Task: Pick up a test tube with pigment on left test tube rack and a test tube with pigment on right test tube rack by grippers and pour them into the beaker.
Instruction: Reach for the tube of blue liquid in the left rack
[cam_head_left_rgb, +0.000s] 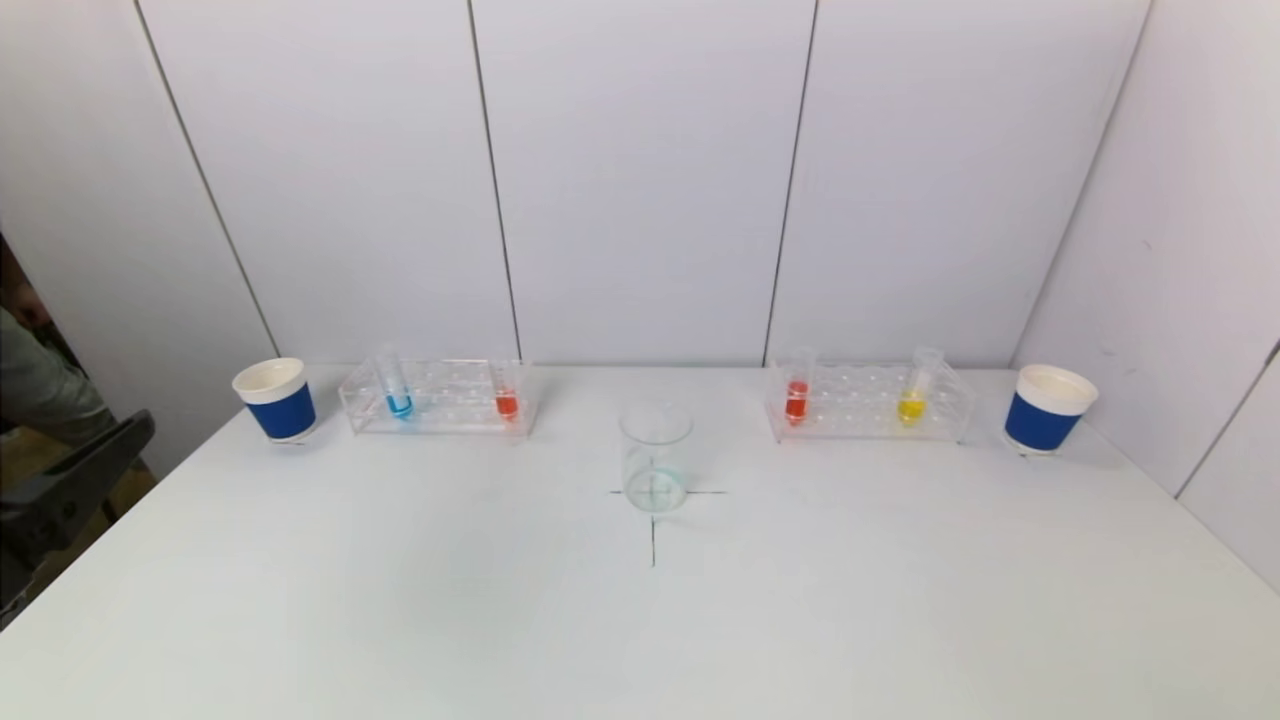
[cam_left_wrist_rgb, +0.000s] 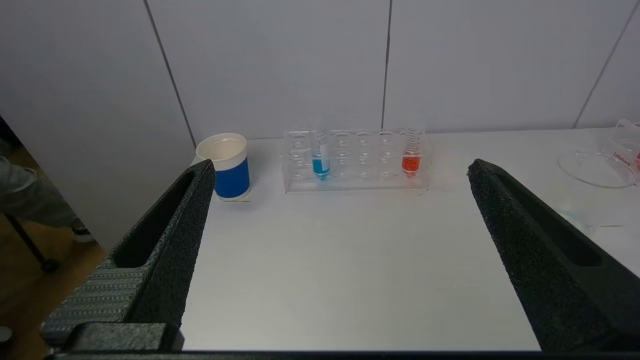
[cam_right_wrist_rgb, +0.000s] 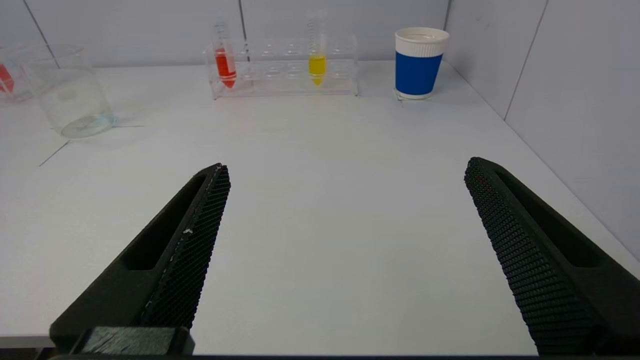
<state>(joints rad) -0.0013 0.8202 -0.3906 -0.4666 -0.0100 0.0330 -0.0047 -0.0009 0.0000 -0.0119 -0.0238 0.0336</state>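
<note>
A clear beaker (cam_head_left_rgb: 655, 457) stands on a cross mark at the table's middle. The left test tube rack (cam_head_left_rgb: 440, 398) holds a blue-pigment tube (cam_head_left_rgb: 398, 390) and a red-orange one (cam_head_left_rgb: 506, 395). The right test tube rack (cam_head_left_rgb: 868, 402) holds a red tube (cam_head_left_rgb: 797, 392) and a yellow tube (cam_head_left_rgb: 914, 392). Only my left gripper shows in the head view. My left gripper (cam_left_wrist_rgb: 340, 172) is open and empty, well short of the left rack (cam_left_wrist_rgb: 356, 161). My right gripper (cam_right_wrist_rgb: 347, 172) is open and empty, far from the right rack (cam_right_wrist_rgb: 282, 67).
A blue-and-white paper cup (cam_head_left_rgb: 275, 399) stands left of the left rack, another cup (cam_head_left_rgb: 1048, 408) right of the right rack. White wall panels close the back and right. The table's left edge drops off.
</note>
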